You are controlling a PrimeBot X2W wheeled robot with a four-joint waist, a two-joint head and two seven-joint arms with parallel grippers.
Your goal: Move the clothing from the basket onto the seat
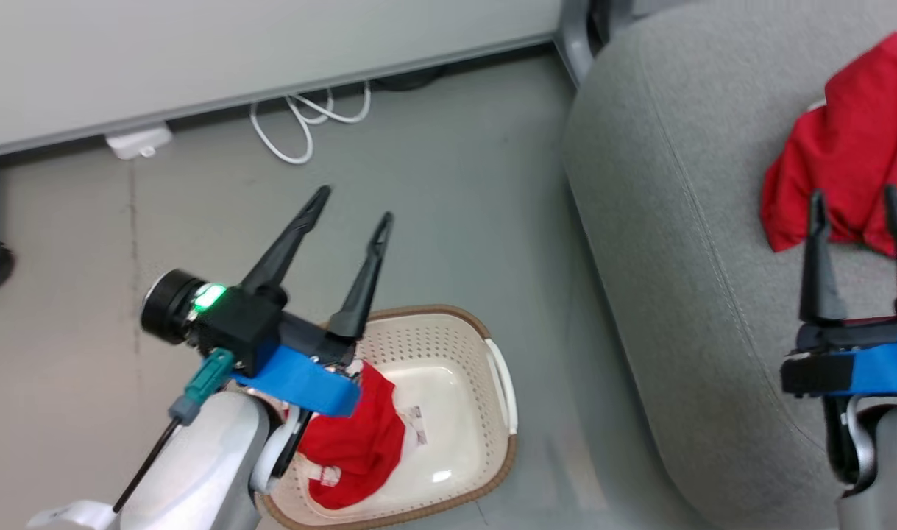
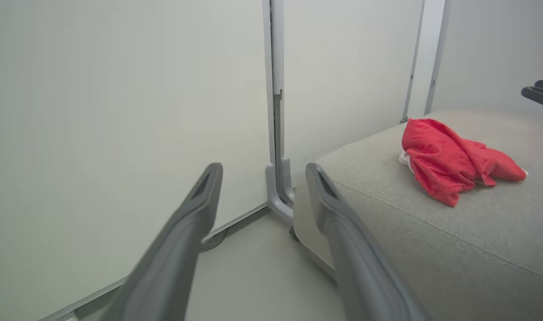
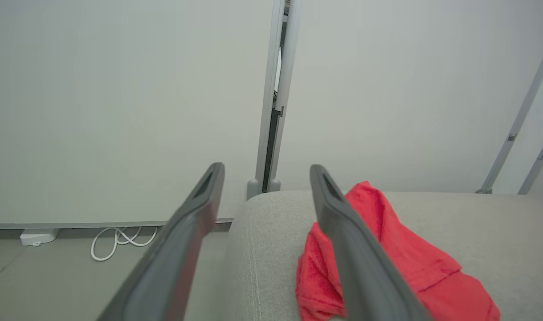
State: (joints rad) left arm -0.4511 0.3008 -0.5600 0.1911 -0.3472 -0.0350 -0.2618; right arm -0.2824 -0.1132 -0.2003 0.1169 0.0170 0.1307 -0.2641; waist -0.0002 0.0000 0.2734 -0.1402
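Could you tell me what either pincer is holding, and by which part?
Nothing is held: the left pincer and the right pincer are both open and empty.

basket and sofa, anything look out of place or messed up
Nothing spilled or damaged. One red garment lies crumpled on the sofa; the second garment sits bunched in the basket on the floor. A white cable lies loose by the wall.

Plain red garment (image 1: 838, 154) on light-grey sofa (image 1: 676, 258). Red-and-white garment (image 1: 356, 442) in cream perforated basket (image 1: 448, 342), brown rim. Black fingers (image 1: 286, 243), blue tape (image 1: 301, 383), grey floor (image 1: 455, 184)
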